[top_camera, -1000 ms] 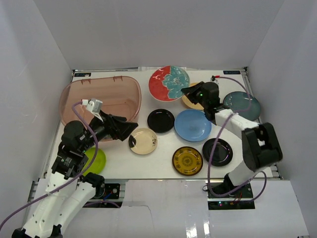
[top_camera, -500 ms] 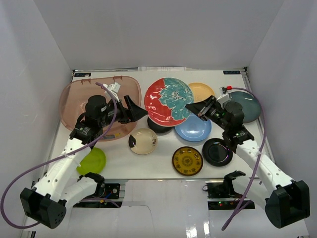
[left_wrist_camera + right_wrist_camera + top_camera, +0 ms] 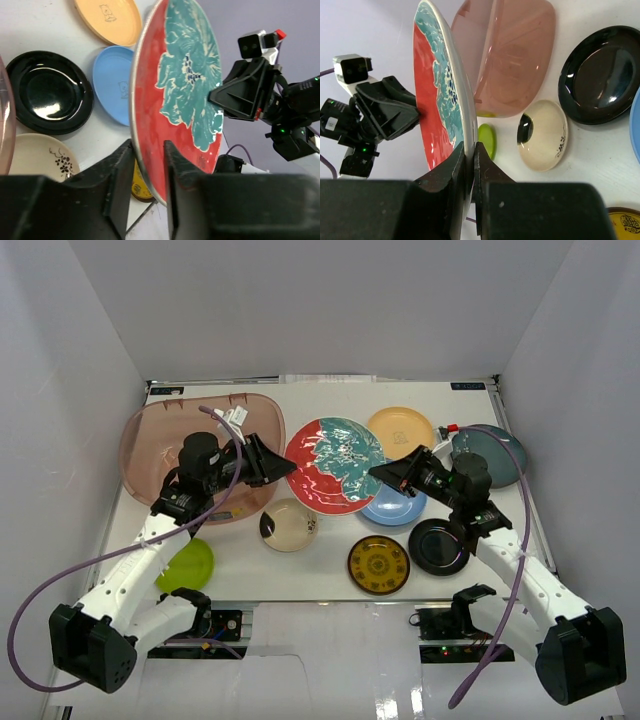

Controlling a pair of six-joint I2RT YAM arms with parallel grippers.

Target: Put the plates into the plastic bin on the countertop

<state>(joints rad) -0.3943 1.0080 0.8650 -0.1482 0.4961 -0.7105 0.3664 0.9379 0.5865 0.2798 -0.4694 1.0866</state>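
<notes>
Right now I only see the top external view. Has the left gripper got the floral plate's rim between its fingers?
Observer: Yes. In the left wrist view the rim of the floral plate sits between the fingers of the left gripper, which are still closing on it.
Operator: And the right gripper?
Observer: The right wrist view shows the right gripper pinched shut on the opposite rim.
Operator: Anything beneath the plate?
Observer: A black plate lies flat on the countertop there.
</notes>
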